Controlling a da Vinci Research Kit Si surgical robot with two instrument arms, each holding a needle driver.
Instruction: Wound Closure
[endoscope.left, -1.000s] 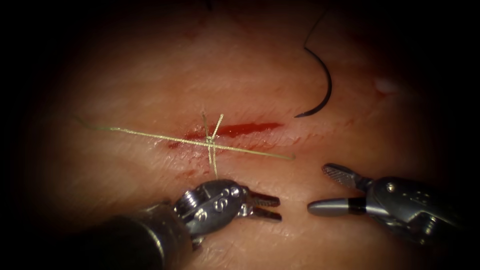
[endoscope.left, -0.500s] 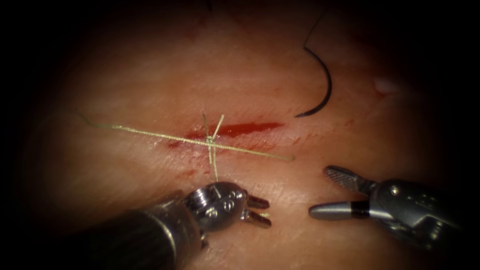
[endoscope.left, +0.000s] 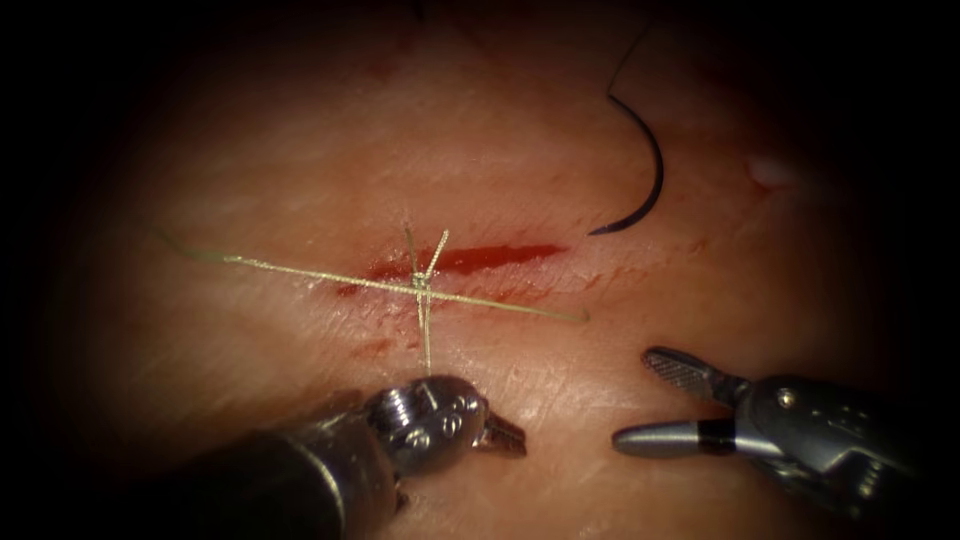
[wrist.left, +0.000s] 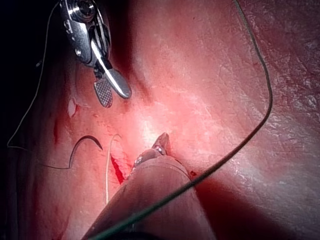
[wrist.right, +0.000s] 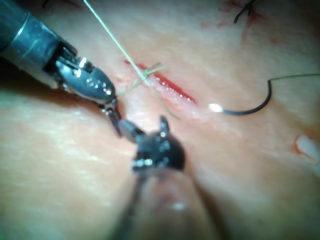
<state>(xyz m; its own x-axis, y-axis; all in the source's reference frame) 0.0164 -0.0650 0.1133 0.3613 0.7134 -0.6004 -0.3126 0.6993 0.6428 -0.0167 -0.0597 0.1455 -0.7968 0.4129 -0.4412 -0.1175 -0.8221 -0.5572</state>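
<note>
Pale fleck (endoscope.left: 770, 170), perhaps fat, upper right

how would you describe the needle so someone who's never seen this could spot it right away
Start at the red cut in the middle of the tissue, then look up and to the right of its right end. The needle lies free there on the tissue, held by neither tool. It is a dark, smooth curved hook, unlike the pale straight thread knotted across the cut.

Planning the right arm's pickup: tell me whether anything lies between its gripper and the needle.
Nothing visible does. The needle lies free on the tissue, beyond the cut's right end. The right gripper is open and empty, nearer the camera; bare tissue lies between. The knotted thread sits further left.
</note>
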